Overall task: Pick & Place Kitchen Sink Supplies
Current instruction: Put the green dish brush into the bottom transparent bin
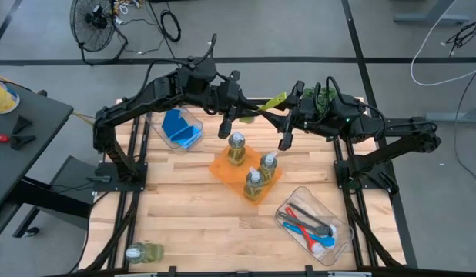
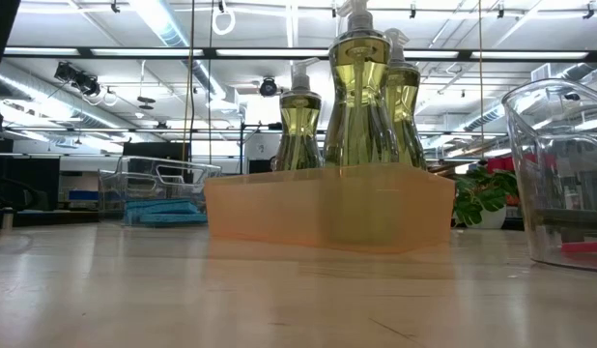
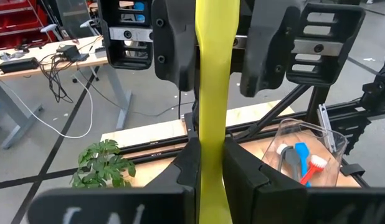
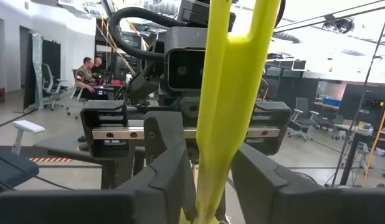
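- The yellow-green brush (image 1: 274, 101) hangs in the air above the far edge of the table (image 1: 184, 208), its long axis running between the two claws, roughly from 9 to 3 o'clock in the high view with the 3 o'clock end raised.
- The left claw (image 3: 208, 165) is clamped tight on one end of the handle; the right claw (image 4: 211, 177) faces it from the other end, its fingers (image 4: 171, 168) standing close on either side of the handle, and I cannot tell whether they grip it yet.
- This looks like a hand-over: the right arm is nearer the clear bin (image 1: 319, 227) at about 5 o'clock, where a blue brush (image 1: 313, 235), a red brush (image 1: 293, 225) and a grey brush (image 1: 307, 219) already lie.
- Below the claws, toward 6 o'clock, three soap bottles (image 1: 253, 185) stand in an orange tray (image 1: 222, 168); their pumps could catch a low-carried brush.
- Blue sponges (image 1: 179, 128) fill a bin at 9 o'clock; a fourth bottle (image 1: 142, 252) stands at 7 o'clock.
- The plant (image 1: 319, 98) sits behind the right arm.
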`<state>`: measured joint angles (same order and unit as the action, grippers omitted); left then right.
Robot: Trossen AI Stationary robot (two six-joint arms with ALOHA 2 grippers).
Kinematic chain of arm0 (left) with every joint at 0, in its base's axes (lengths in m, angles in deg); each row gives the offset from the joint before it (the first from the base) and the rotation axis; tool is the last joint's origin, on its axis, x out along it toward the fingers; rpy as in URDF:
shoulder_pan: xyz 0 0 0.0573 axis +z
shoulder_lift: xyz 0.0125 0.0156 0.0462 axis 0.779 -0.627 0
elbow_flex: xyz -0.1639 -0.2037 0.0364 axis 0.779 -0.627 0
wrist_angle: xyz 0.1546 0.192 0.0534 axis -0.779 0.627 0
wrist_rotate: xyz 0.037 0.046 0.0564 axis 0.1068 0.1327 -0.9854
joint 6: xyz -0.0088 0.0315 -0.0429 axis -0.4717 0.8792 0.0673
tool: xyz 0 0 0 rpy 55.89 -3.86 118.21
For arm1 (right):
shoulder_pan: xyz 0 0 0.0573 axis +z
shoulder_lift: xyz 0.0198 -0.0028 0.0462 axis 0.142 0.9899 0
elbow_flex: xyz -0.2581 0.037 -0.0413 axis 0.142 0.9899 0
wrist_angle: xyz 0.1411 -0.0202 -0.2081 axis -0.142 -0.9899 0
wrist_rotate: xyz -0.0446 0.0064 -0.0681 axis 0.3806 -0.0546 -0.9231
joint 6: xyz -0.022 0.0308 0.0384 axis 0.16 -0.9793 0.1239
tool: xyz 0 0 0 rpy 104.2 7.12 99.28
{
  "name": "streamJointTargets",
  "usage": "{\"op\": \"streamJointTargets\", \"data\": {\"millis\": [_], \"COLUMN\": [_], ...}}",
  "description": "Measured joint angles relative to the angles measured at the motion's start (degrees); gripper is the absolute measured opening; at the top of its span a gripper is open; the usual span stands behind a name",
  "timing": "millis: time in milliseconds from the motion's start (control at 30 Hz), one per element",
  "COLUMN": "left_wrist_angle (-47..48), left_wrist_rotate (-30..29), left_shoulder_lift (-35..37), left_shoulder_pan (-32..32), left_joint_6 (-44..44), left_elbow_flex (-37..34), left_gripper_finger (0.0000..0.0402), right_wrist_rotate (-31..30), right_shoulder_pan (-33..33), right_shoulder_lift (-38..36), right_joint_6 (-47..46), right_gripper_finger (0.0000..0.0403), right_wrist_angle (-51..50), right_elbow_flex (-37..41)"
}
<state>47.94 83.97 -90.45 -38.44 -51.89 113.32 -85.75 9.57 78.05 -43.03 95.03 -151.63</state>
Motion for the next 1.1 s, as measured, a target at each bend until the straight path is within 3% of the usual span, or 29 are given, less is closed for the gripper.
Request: {"op": "streamJointTargets", "data": {"millis": [400,567,900,1100], "left_wrist_angle": [0.0,0.2,0.0,0.5], "left_wrist_rotate": [-0.1,-0.1,-3.2,-4.8], "left_shoulder_lift": [0.0,0.0,0.2,1.7], "left_shoulder_pan": [0.0,0.0,0.0,0.0], "left_joint_6": [0.2,0.2,0.0,-1.8], "left_elbow_flex": [0.0,0.0,0.0,0.0], "left_gripper_finger": [0.0046,0.0056,0.0132,0.0213], "right_wrist_rotate": [0.0,-0.3,-1.5,-1.5], "right_shoulder_pan": [0.0,0.0,0.0,0.1], "right_shoulder_lift": [0.0,0.0,0.0,-1.0], "right_joint_6": [0.0,0.2,2.5,2.5], "right_gripper_finger": [0.0055,0.0048,0.0047,0.0047], "right_wrist_angle": [-0.3,-0.7,-1.3,-2.5], "right_elbow_flex": [0.0,0.0,0.0,0.0]}}
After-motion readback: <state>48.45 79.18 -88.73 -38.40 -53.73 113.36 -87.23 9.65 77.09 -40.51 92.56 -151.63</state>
